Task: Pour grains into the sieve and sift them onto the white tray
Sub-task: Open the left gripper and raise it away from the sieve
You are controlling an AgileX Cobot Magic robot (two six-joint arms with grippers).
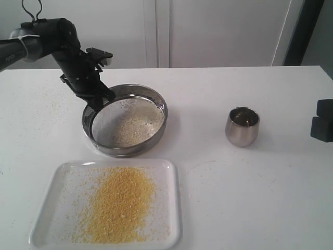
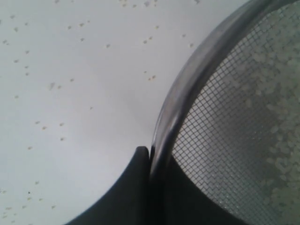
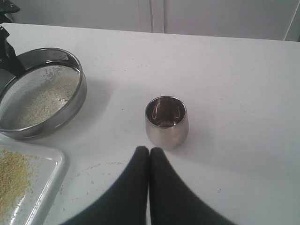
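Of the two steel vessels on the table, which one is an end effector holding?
The wide, shallow sieve: the left end effector clamps its rim. The small rounded cup stands free, with the right end effector shut and apart from it.

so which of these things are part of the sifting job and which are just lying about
In the job: sieve, rim held by the left fingers; grains; white tray; steel cup, standing apart.
Lying about: stray specks.

One sieve (image 1: 127,151), one white tray (image 1: 52,219), one steel cup (image 1: 242,126), two heaps of grains (image 1: 120,203) (yellow on tray, paler in sieve).
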